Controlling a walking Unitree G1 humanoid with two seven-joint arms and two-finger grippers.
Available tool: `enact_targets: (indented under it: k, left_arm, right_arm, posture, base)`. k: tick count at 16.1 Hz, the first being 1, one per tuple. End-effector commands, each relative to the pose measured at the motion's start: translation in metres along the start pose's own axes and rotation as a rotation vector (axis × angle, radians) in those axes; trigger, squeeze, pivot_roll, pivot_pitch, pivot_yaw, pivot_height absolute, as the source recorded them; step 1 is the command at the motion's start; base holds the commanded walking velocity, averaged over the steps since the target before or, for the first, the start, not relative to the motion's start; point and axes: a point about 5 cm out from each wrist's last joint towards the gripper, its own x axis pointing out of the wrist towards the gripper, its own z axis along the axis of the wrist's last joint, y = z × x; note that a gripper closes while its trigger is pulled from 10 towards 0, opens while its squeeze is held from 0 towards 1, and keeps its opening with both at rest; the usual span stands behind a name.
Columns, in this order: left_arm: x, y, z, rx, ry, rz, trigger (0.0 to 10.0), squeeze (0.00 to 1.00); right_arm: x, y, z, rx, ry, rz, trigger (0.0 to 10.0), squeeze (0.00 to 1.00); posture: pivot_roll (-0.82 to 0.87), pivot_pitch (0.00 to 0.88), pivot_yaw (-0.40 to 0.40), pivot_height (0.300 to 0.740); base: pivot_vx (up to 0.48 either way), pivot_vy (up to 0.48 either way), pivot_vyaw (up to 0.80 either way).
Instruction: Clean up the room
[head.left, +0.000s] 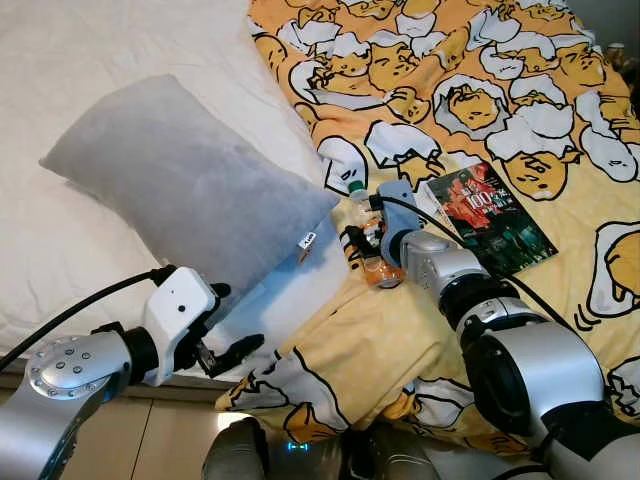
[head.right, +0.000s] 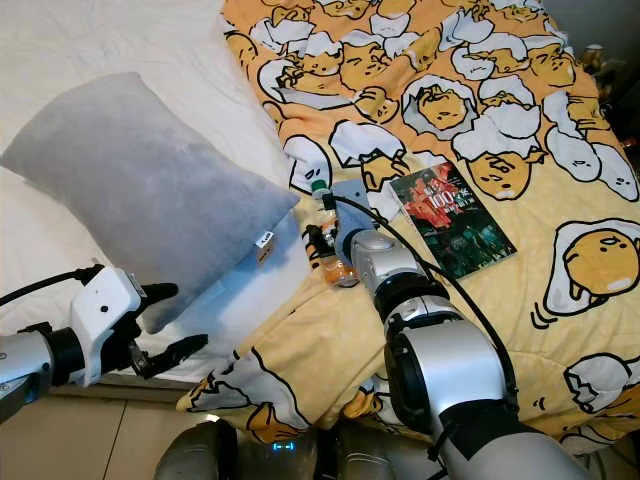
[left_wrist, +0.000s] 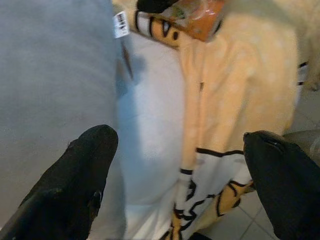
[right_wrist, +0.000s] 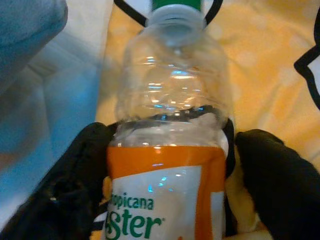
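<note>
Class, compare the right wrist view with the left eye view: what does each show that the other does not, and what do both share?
Right wrist view alone: the green lettering on the orange label. Left eye view alone: most of the grey pillow, the book, and the left gripper, open near the bed's edge. Both share the bottle with its green cap, the right gripper around it, on the yellow blanket.

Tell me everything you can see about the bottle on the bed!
The bottle is clear plastic with a green cap and an orange and white label with green letters. The clear upper part looks empty. It lies on its side on the yellow egg-cartoon blanket, close to the corner of the grey pillow and beside a book. The right gripper has one black finger on each side of the label, close against it.
</note>
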Motion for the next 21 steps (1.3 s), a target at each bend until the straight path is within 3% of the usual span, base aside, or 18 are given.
enact_targets:
  k: [1, 2, 5, 7, 12, 14, 17, 18, 19, 20, 21]
  left_arm:
    - [0.000, -0.003, 0.003, 0.012, -0.002, -0.030, 10.0, 0.31]
    - [0.000, -0.002, 0.004, 0.013, -0.002, -0.034, 10.0, 0.31]
    - [0.001, 0.001, 0.005, 0.009, 0.007, -0.048, 10.0, 0.31]
    - [0.004, 0.002, 0.004, -0.005, 0.020, -0.070, 10.0, 0.31]
    - [0.011, 0.004, 0.006, -0.021, 0.027, -0.096, 10.0, 0.30]
    - [0.013, 0.005, 0.005, -0.051, 0.038, -0.095, 10.0, 0.31]
    - [0.019, 0.009, 0.003, -0.152, 0.010, -0.003, 10.0, 0.27]
    - [0.020, 0.010, 0.004, -0.152, 0.006, 0.008, 10.0, 0.27]
    - [0.025, 0.014, 0.009, -0.076, -0.049, 0.086, 10.0, 0.27]
    - [0.030, 0.017, 0.010, -0.047, -0.069, 0.153, 10.0, 0.27]
    - [0.035, 0.021, 0.011, -0.026, -0.088, 0.236, 10.0, 0.27]
  right_arm:
    - [-0.001, -0.004, -0.009, -0.004, 0.051, -0.002, 1.2, 0.00]
    - [-0.001, -0.005, -0.007, 0.009, 0.047, 0.012, 0.0, 0.00]
    - [-0.002, -0.004, -0.007, 0.019, 0.061, 0.058, 0.0, 0.00]
    - [-0.002, -0.004, -0.020, -0.028, 0.133, 0.076, 0.0, 0.00]
    - [-0.004, -0.012, -0.031, 0.002, 0.157, 0.032, 0.0, 0.00]
    - [-0.005, -0.019, -0.021, 0.028, 0.103, 0.020, 0.0, 0.00]
    - [-0.011, -0.031, 0.002, 0.224, -0.111, 0.114, 0.0, 0.00]
    - [-0.012, -0.032, 0.003, 0.241, -0.122, 0.119, 0.0, 0.00]
    - [-0.017, -0.034, 0.006, 0.274, -0.216, 0.140, 0.0, 0.00]
    - [-0.023, -0.036, 0.007, 0.294, -0.281, 0.138, 10.0, 0.00]
    - [-0.035, -0.037, 0.008, 0.321, -0.372, 0.128, 10.0, 0.00]
  posture:
    - [0.24, 0.201, -0.077, 0.740]
    - [0.23, 0.184, -0.079, 0.740]
    - [0.22, 0.153, -0.083, 0.740]
    - [0.22, 0.122, -0.085, 0.740]
    - [0.21, 0.075, -0.093, 0.740]
    - [0.21, 0.055, -0.095, 0.740]
    - [0.19, 0.010, -0.072, 0.740]
    - [0.19, 0.010, -0.072, 0.740]
    - [0.17, 0.000, -0.040, 0.740]
    - [0.16, 0.000, -0.023, 0.740]
    - [0.14, 0.000, -0.008, 0.740]
  base:
    - [0.000, 0.000, 0.00]
    - [0.000, 0.000, 0.00]
    - [0.000, 0.000, 0.00]
    - [0.000, 0.000, 0.00]
    - [0.000, 0.000, 0.00]
    - [0.000, 0.000, 0.00]
    - [0.000, 0.000, 0.00]
    - [0.000, 0.000, 0.00]
    - [0.000, 0.000, 0.00]
    - [0.000, 0.000, 0.00]
    - [0.000, 0.000, 0.00]
